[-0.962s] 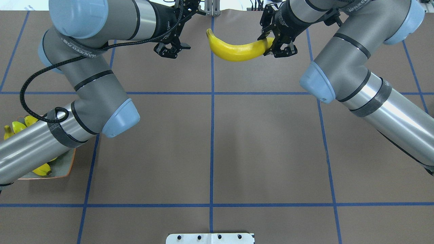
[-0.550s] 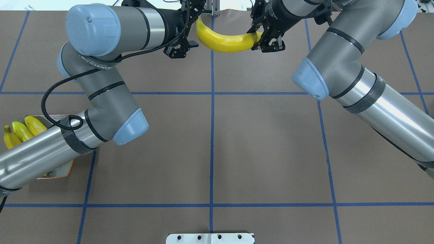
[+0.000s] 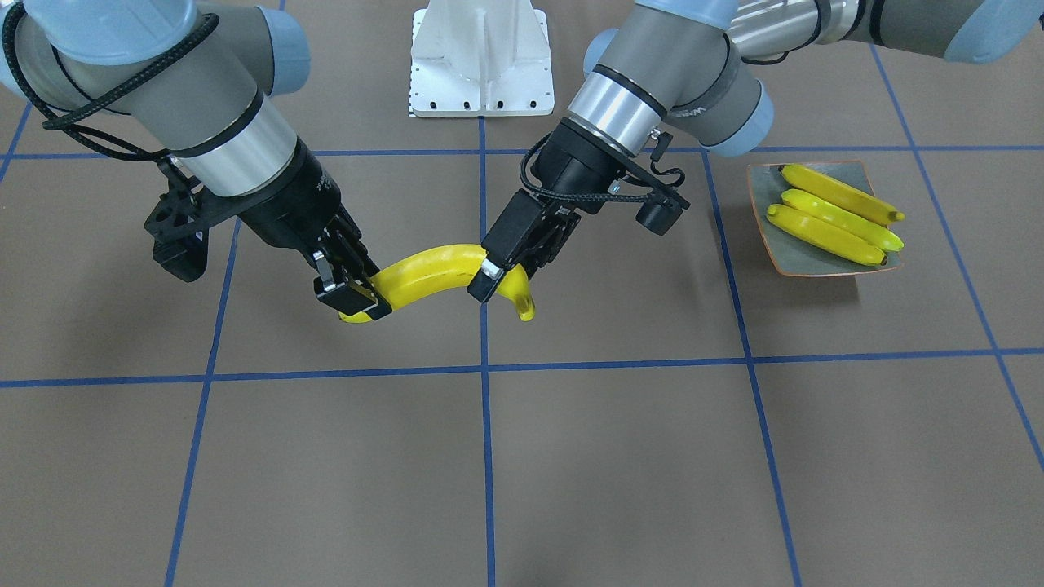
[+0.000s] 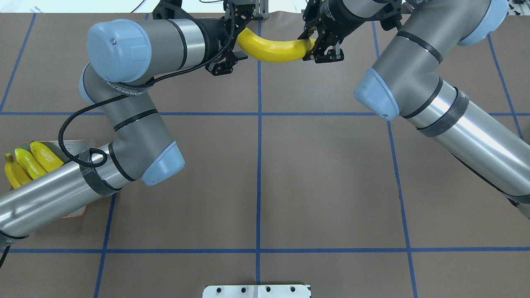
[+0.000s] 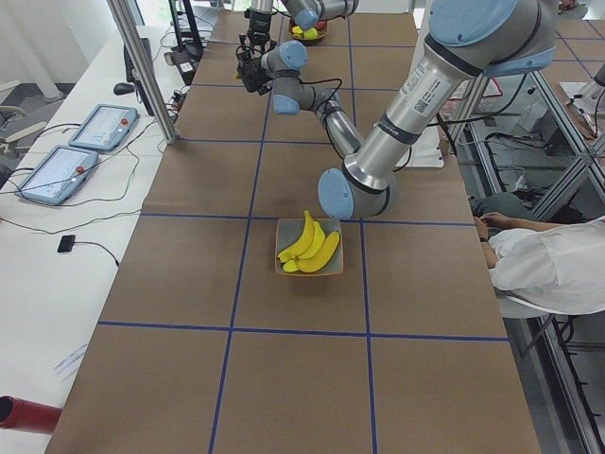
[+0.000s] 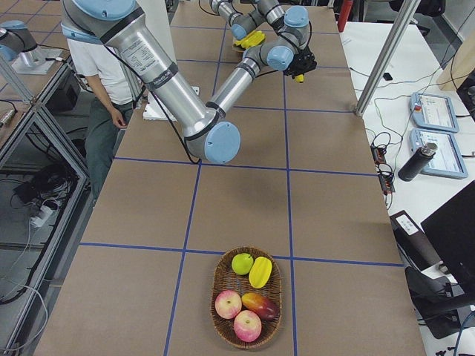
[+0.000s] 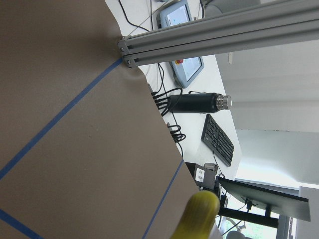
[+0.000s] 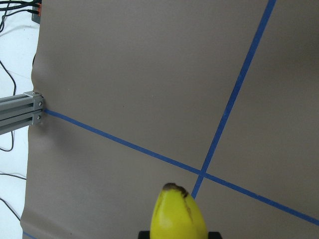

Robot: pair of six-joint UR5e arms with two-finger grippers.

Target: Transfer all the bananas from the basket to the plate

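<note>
A yellow banana point(image 3: 432, 273) hangs in the air between my two grippers, above the far middle of the table point(image 4: 273, 49). My right gripper point(image 3: 359, 302) is shut on one end of it point(image 4: 316, 45). My left gripper point(image 3: 506, 281) is open, with its jaws on either side of the banana's other end point(image 4: 238, 37). The banana's tip shows at the bottom of the left wrist view point(image 7: 197, 219) and of the right wrist view point(image 8: 177, 214). Three bananas point(image 3: 832, 216) lie side by side on the grey-blue plate point(image 3: 783, 261). My left arm partly hides the plate in the overhead view point(image 4: 76, 213).
A wicker basket point(image 6: 223, 276) at the table's right end holds apples, a green fruit and other fruit; I see no banana in it. Blue tape lines cross the brown table. A white mounting plate point(image 3: 481, 57) sits at the robot's base. A person stands beside the table point(image 6: 100, 67).
My right gripper has carried the banana toward the table's far middle. My left gripper has moved in from the left and now brackets the banana's free end.
</note>
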